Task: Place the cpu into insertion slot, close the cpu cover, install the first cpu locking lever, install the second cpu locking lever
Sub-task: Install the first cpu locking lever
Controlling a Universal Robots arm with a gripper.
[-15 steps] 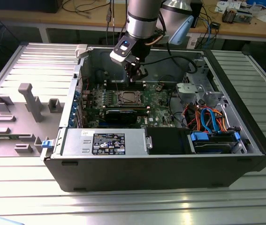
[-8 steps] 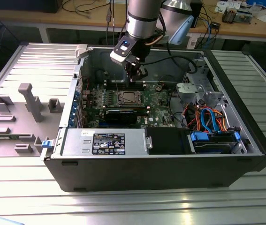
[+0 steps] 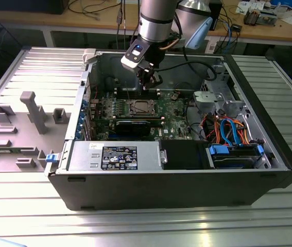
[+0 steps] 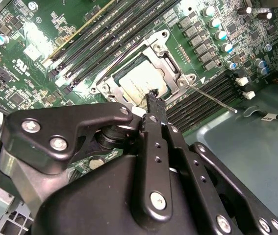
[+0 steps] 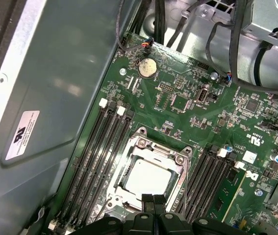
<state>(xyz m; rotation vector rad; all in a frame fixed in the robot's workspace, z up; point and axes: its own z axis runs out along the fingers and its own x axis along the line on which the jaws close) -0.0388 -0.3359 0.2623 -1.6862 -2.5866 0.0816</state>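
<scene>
The gripper (image 5: pixel 152 199), fingers pinched together on nothing, hangs over one edge of the cpu (image 5: pixel 146 178), which lies flat in the insertion slot (image 3: pixel 130 107) with the cpu cover (image 5: pixel 180 171) framing it. In the exterior view the slot sits at six o'clock from the gripper. Memory slots (image 5: pixel 97 156) crowd two of its sides, a thin lever (image 4: pixel 214 100) juts over one bank, and open green board (image 3: pixel 174 110) lies toward three o'clock.

One cpu (image 5: pixel 147 179), one cpu cover (image 5: pixel 138 147), one tool (image 5: pixel 152 199)
</scene>
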